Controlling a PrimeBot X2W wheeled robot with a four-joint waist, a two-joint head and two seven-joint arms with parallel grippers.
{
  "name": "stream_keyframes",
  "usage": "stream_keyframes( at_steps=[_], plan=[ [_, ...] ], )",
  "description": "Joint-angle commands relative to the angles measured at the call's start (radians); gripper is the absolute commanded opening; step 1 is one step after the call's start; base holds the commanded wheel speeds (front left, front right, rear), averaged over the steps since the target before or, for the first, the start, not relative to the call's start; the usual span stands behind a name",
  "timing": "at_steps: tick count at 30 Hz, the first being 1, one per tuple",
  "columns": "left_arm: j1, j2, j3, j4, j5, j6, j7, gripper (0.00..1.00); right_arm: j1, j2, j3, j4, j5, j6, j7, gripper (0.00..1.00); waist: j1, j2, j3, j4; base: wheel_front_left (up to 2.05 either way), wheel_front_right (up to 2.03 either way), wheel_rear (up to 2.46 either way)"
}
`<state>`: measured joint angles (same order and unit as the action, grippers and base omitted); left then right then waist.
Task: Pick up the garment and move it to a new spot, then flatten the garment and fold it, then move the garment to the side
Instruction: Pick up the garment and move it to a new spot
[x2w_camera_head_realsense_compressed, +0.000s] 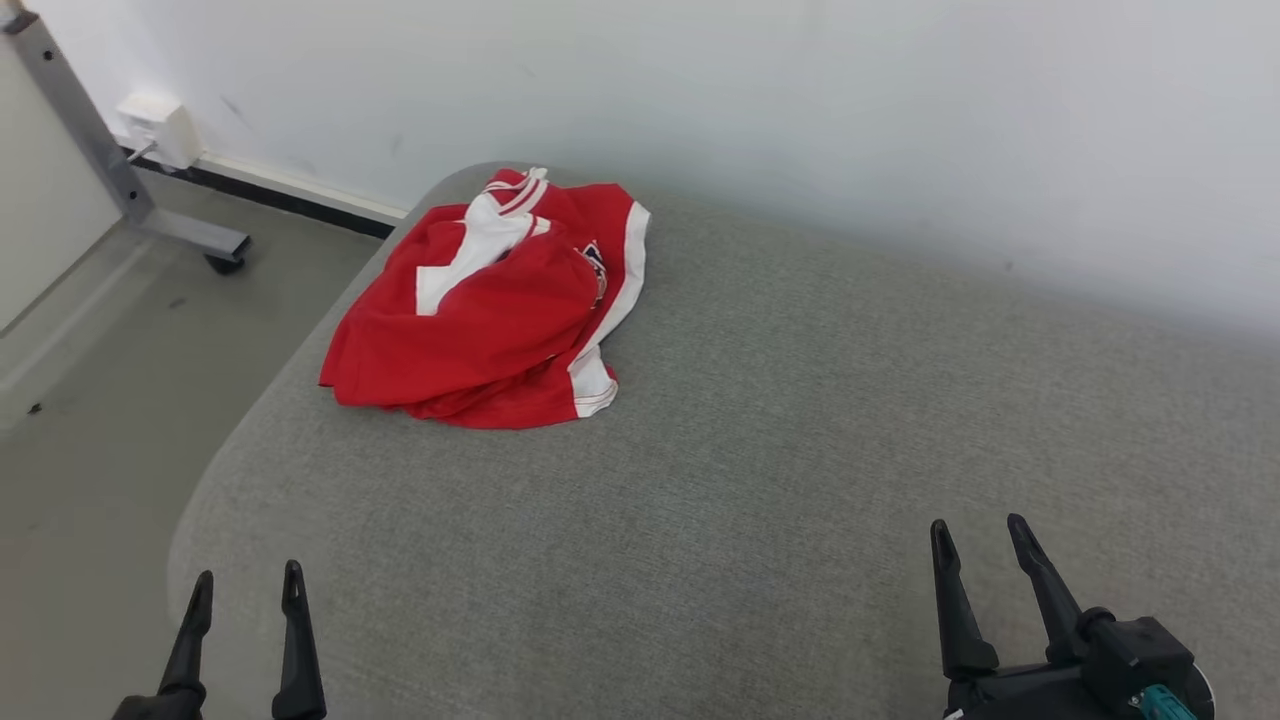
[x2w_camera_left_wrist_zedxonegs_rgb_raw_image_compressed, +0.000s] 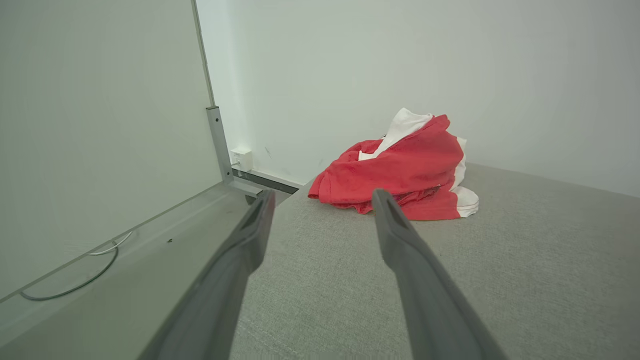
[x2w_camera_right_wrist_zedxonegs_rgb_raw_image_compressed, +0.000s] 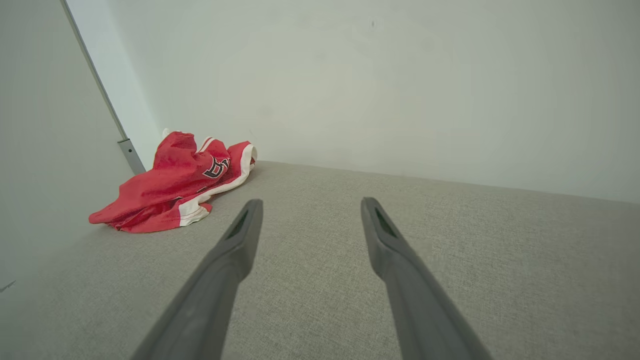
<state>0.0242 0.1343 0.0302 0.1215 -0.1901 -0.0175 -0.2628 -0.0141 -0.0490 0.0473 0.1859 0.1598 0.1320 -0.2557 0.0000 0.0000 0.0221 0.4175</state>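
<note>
- While the garment (x2w_camera_head_realsense_compressed: 490, 320) lay crumpled in a red-and-white heap, nothing of the task appeared to have been begun. The pick-up was judged the step in hand.
- The heap was seen at 11 o'clock on the grey cushion (x2w_camera_head_realsense_compressed: 800, 450) in the head view, close to its far left corner and near the wall (x2w_camera_head_realsense_compressed: 900, 120).
- The left claw (x2w_camera_head_realsense_compressed: 248, 575) was held at 7 o'clock, its two fingers spread apart with nothing between them. In its wrist view the garment was framed just beyond the tips toward 1 o'clock, apart from them.
- The right claw (x2w_camera_head_realsense_compressed: 978, 526) was held at 5 o'clock, likewise parted and empty. The garment was seen at 10 o'clock in its wrist view.
- Both claws were probably kept low and parted near the front edge so that the cloth could be viewed unobstructed and approached from either side.
- A long reach toward 11 o'clock was judged necessary, the left arm being the nearer.
- Because the cloth was bunched in layers, one fold alone might be pinched, and the rest could be dragged toward the floor (x2w_camera_head_realsense_compressed: 100, 400) at 9 o'clock.
</note>
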Motion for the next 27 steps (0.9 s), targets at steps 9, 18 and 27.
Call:
stream_keyframes(
  at_steps=[9, 18, 27],
  plan=[
    [0.016, 0.002, 0.025, 0.006, -0.006, 0.012, -0.003, 1.00, -0.014, -0.002, 0.011, 0.009, -0.003, -0.002, -0.003, 1.00, 0.0000, 0.0000, 0.011, 0.094, 0.00, 0.00, 0.00],
    [0.031, -0.007, 0.048, -0.002, -0.016, 0.017, -0.003, 1.00, -0.032, -0.003, 0.031, 0.023, -0.002, -0.002, -0.005, 1.00, 0.0000, 0.0000, 0.019, 0.100, 0.00, 0.00, 0.00],
    [-0.025, 0.005, 0.052, 0.020, -0.015, 0.007, -0.003, 1.00, -0.042, -0.003, 0.021, 0.013, -0.015, -0.002, -0.008, 1.00, 0.0000, 0.0000, 0.034, 0.055, 0.00, 0.00, 0.00]
  ],
)
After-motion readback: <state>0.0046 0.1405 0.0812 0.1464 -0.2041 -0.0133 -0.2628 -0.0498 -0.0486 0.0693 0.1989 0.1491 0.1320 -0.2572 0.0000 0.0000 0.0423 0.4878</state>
